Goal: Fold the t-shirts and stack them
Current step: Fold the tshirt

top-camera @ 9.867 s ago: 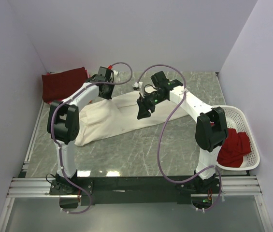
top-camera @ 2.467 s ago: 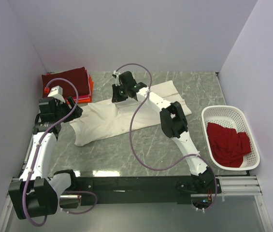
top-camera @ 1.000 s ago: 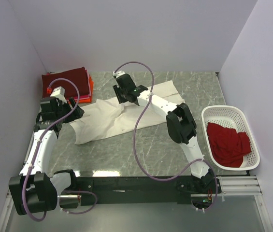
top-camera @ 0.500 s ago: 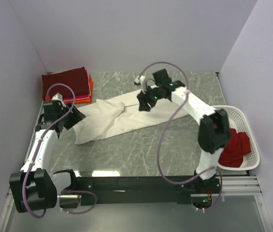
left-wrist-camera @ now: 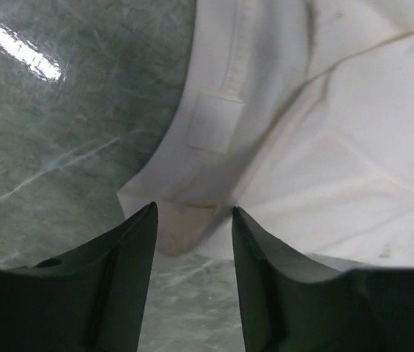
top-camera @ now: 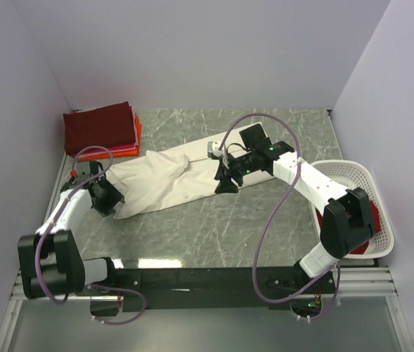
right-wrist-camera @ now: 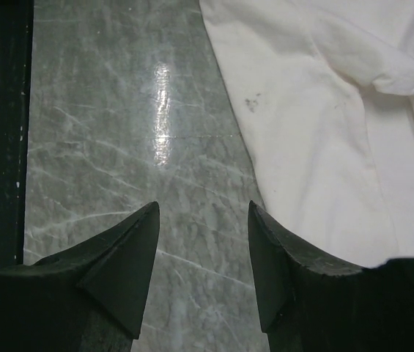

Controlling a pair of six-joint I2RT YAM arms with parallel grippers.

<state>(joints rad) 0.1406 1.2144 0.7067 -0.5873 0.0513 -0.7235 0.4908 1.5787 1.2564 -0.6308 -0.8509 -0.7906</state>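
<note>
Centrally, 1 cream-white t-shirt lies spread on the table. 2 half-open grippers grasp nothing: left gripper straddles its corner, right gripper hovers beside it. 1 folded stack sits far-left.

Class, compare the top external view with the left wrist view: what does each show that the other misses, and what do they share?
Only top external: the white plastic lattice basket, the folded maroon, red and orange t-shirt stack, the right gripper. Only left wrist: a small rectangular sewn patch near the hem, above the open left gripper. Both: the large cream-white cloth t-shirt on the grey marble table.
</note>
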